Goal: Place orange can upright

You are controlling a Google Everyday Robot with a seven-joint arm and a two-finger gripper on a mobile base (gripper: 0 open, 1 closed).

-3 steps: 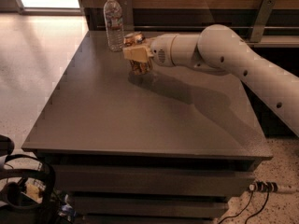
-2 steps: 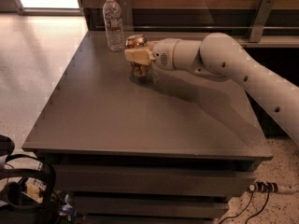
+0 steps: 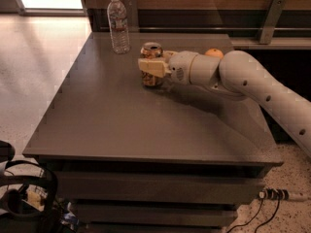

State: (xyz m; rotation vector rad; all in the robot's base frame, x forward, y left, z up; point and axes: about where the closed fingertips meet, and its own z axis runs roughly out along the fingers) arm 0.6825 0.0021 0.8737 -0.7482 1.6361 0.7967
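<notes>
The small orange-brown and gold metal drink can (image 3: 152, 80) stands upright in the far middle of the table, silver top facing up. Its base looks to meet the surface, with a shadow right beneath it. The gripper (image 3: 151, 66) is around the can's midsection, jaws clamped on it, and one tan finger (image 3: 147, 66) crosses the side of the can facing me. The white arm (image 3: 252, 84) reaches in from the right, low over the table top.

Against a second ago, I see the can a little further right and nearer the camera, and lower. It sat at about the same height in the grip then but looked slightly tilted, while now it reads as straight. The arm has shifted the same way along with it.

Outward from there, a round orange fruit (image 3: 214, 53) peeks over the arm just behind the wrist (I could not see it in the earlier views, where the arm covered that spot). The clear plastic water bottle (image 3: 118, 24) with a white cap stands upright to the left of the can and further back, well apart from it, and has not moved. All of this sits on the dark grey square table (image 3: 121, 125), on a speckled pale floor.
</notes>
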